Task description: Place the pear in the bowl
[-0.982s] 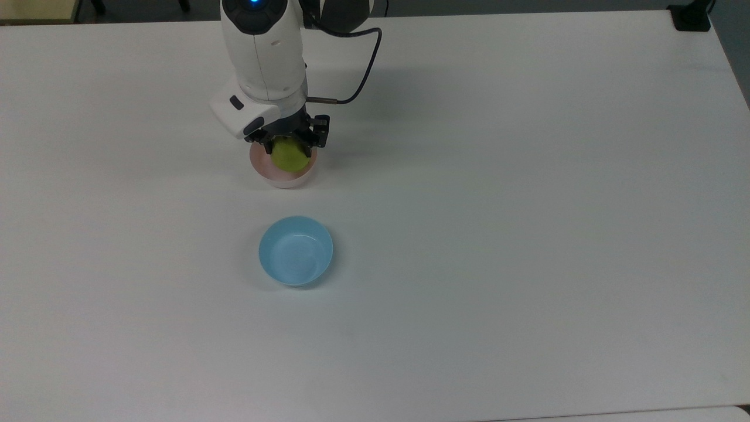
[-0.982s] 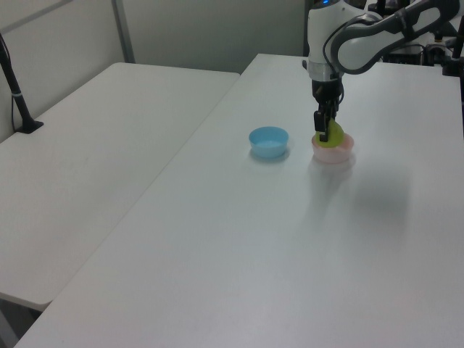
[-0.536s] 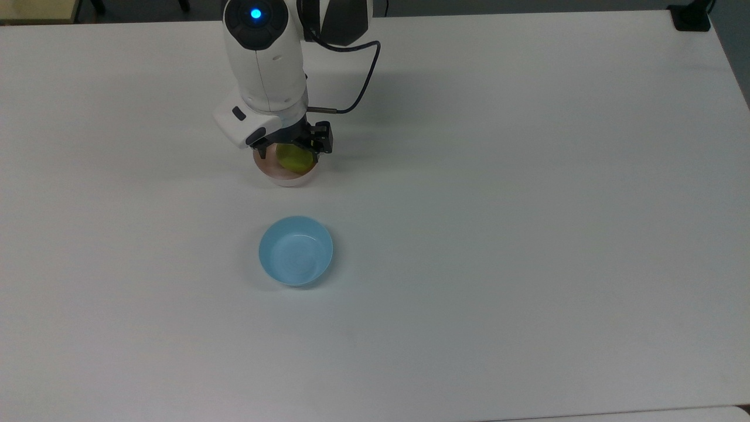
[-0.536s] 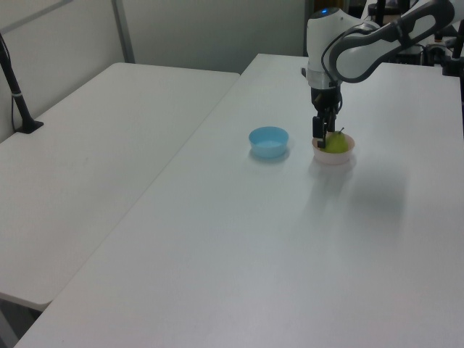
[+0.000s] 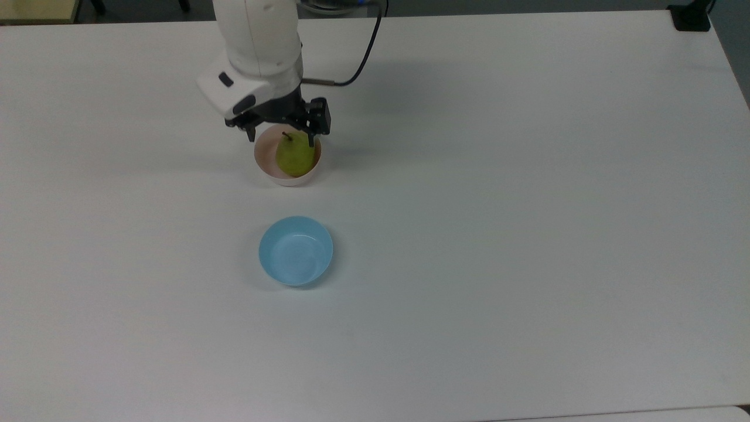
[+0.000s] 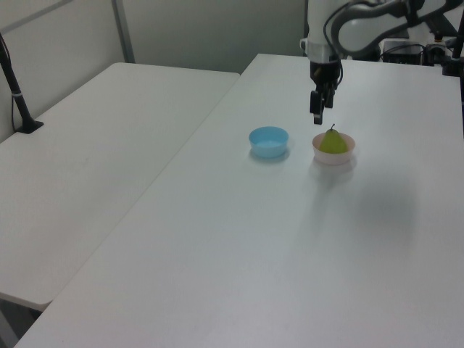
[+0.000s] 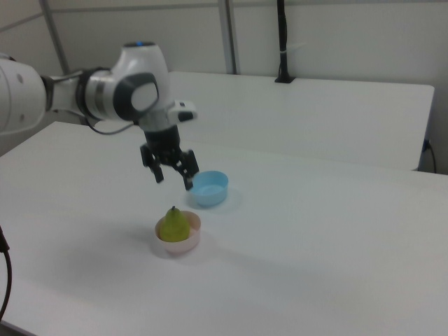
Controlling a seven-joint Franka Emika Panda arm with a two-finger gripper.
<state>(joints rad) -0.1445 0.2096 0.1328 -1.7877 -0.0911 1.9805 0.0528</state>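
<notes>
The yellow-green pear (image 5: 295, 156) (image 6: 333, 142) (image 7: 173, 224) sits upright in the pale pink bowl (image 5: 263, 160) (image 6: 345, 155) (image 7: 180, 246), its dark stem pointing up. My gripper (image 5: 281, 135) (image 6: 319, 115) (image 7: 172, 177) hangs open well above the bowl, clear of the pear, with nothing between its fingers.
A light blue bowl (image 5: 296, 251) (image 6: 268, 141) (image 7: 210, 187) stands empty beside the pink one. The white table (image 5: 527, 234) stretches wide around both. A second white table (image 6: 94, 145) lies to the left view's left, with a black clamp post (image 6: 16, 87) on it.
The gripper let go of the pear and rose straight up from the bowl. The pear now stands free in the pink bowl.
</notes>
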